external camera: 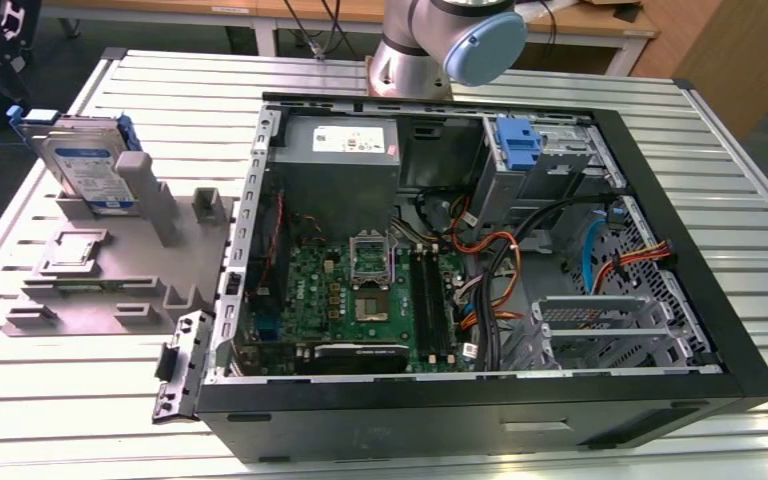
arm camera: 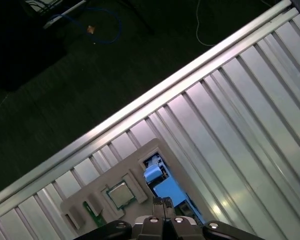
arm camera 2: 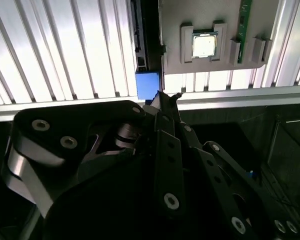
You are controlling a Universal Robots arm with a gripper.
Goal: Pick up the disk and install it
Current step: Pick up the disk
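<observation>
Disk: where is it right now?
The disk stands upright in the grey fixture at the exterior view's left, beside the open computer case.

A silver table (external camera: pixel 197 110) has a ribbed metal top, its grooves running across the exterior view. An open black computer case (external camera: pixel 491 405) lies flat on it, filling the middle and the exterior view's right. A grey plastic stand (external camera: pixel 104 285) sits just beside the case, on the exterior view's left.
</observation>
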